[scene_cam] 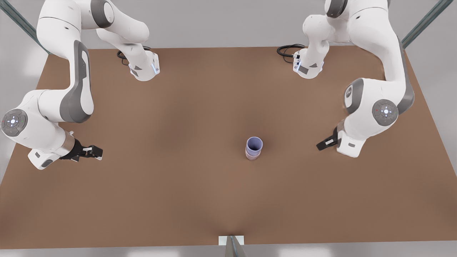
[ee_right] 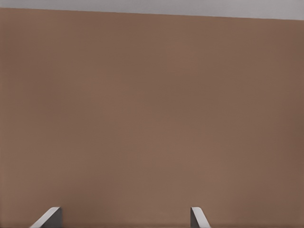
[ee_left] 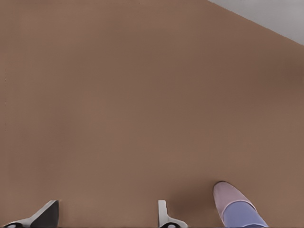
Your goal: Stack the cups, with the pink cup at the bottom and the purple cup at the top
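While the purple cup [scene_cam: 254, 144] sits nested inside the pink cup [scene_cam: 251, 156], upright and right of centre on the bench [scene_cam: 178, 107], both arms stand well apart from it, folks! What a tidy picture: lavender rim on top, just a band of pink wall peeking out below, exactly the order the task asks for. Over on the front view's right, the left gripper [scene_cam: 323, 144] hangs low beside the stack, fingers spread and holding nothing; its wrist camera catches the pink cup [ee_left: 225, 197] and the purple cup [ee_left: 242, 216] off to one side of those parted fingers [ee_left: 164, 216]. Across on the front view's left, the right gripper [scene_cam: 94, 151] waits far from the action, its fingers [ee_right: 197, 216] spread too, with bare brown bench ahead of them. By my reading the stacking itself looks done, so the step in hand is simply a clean exit. Doing that well means the left arm goes up and away from the cups, never sweeping sideways through them, because a light tapered stack like this would tip at a nudge. Fingers are best kept apart, the motion slow, and the right arm has no reason to come in at all.
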Motion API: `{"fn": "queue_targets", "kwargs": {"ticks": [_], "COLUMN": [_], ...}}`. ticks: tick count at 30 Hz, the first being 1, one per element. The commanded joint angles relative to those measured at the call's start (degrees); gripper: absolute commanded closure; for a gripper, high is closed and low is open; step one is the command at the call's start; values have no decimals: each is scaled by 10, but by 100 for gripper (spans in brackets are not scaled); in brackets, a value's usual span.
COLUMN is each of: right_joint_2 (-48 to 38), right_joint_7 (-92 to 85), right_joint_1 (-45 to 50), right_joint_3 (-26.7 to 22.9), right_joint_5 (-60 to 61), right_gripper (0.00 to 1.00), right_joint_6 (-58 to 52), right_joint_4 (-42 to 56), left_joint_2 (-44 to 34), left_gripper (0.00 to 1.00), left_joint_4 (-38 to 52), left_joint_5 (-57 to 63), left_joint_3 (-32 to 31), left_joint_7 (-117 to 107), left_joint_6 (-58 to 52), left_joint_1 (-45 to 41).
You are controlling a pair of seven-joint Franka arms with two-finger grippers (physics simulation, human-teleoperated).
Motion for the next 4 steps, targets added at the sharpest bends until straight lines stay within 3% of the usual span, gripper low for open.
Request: {"fn": "queue_targets", "kwargs": {"ticks": [1, 4], "right_joint_2": [-1, -1], "right_joint_7": [-11, -11], "right_joint_1": [0, 0], "right_joint_3": [0, 0], "right_joint_5": [0, 0], "right_gripper": [0, 0], "right_joint_6": [-1, 0], "right_joint_4": [0, 0], "left_joint_2": [-14, 17], "left_gripper": [0, 0], "left_joint_4": [0, 56], "left_joint_5": [51, 49], "left_joint_3": [2, 7], "left_joint_7": [399, 398], "left_joint_6": [-76, -120], "left_joint_1": [6, 8]}}
